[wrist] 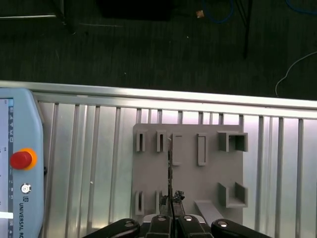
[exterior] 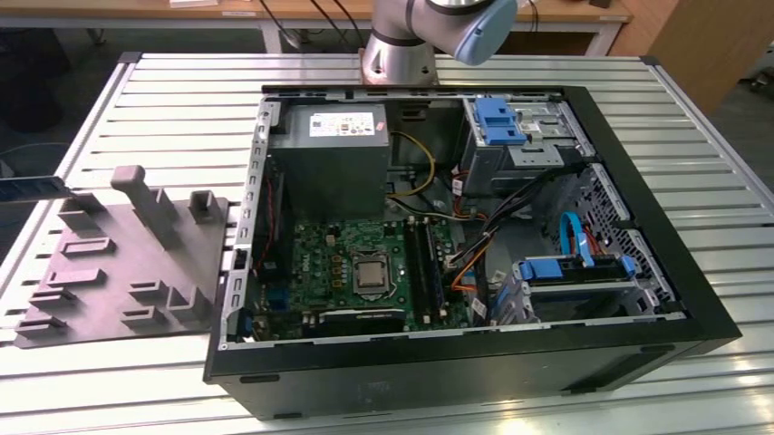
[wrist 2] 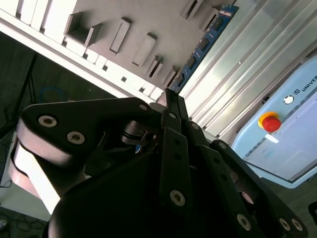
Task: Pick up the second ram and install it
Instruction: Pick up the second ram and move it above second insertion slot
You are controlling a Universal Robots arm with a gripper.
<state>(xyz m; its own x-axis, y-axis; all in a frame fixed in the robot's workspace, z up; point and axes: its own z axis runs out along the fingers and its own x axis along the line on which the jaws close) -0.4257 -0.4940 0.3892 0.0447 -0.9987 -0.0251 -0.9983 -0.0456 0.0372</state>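
Now the second ram is in the gripper, above the grey tray

I take the grey tray (exterior: 109, 272) as my reference for all places. Under it is the slatted metal table (exterior: 169, 91), the biggest thing here. Just beside the tray, on the exterior view's right of it, lies the open computer case (exterior: 423, 376). Inside the case are the black memory slots (exterior: 423, 258), well apart from the tray. Near the tray, on the same table, I see the pale teach pendant (wrist: 20, 208) with its red stop button (wrist: 21, 159).

The gripper (wrist 2: 168, 99) is over the tray, and its fingers (wrist 2: 173, 148) are pressed together on the second ram (wrist 2: 203, 47). In both wrist views the blue stick comes out straight from between the tips. In the exterior view it appears as a dark blue bar at the side of the tray far from the case. It seems to hang free above the tray's pockets and not to sit in one, but I cannot be fully sure.

I judge this part to be very light, stiff and thin, and also fragile. The chips and the contact edge should not be squeezed, and the board should not be bent. The good place to hold it is on the flat faces or the short ends. Here the hold looks near one end, so I think the long free part could tilt a little. The smooth faces may also slip between hard fingers.
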